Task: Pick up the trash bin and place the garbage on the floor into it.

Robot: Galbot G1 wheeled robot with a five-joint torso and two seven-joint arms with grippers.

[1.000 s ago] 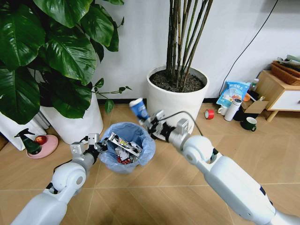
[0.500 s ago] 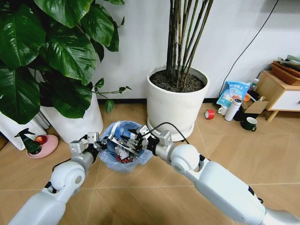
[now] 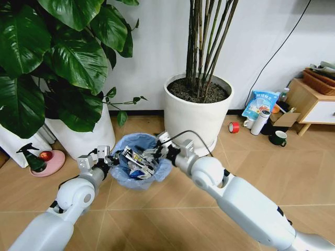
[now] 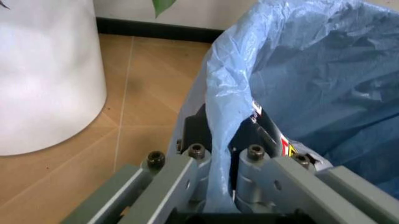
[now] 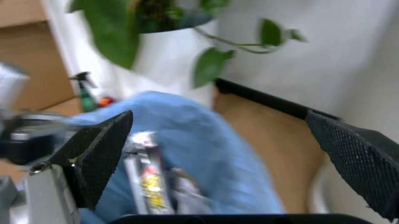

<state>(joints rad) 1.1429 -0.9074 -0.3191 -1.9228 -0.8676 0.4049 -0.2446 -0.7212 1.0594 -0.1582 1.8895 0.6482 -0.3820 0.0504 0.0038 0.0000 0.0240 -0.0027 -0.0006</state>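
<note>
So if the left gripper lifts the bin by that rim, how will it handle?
Probably light: the bin is small and holds wrappers, crumpled paper and a can. It may hang tilted, since the left gripper pinches one side of the rim. The crinkly bag lies between the fingers, so the grip could slip.

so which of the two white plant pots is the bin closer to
The trash bin sits nearer the pot with the big broad leaves, on the robot's left, by the left gripper. The pot with the thin bamboo-like stems stands farther back.

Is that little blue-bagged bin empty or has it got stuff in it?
Partly filled: wrappers lie inside the trash bin.
</note>
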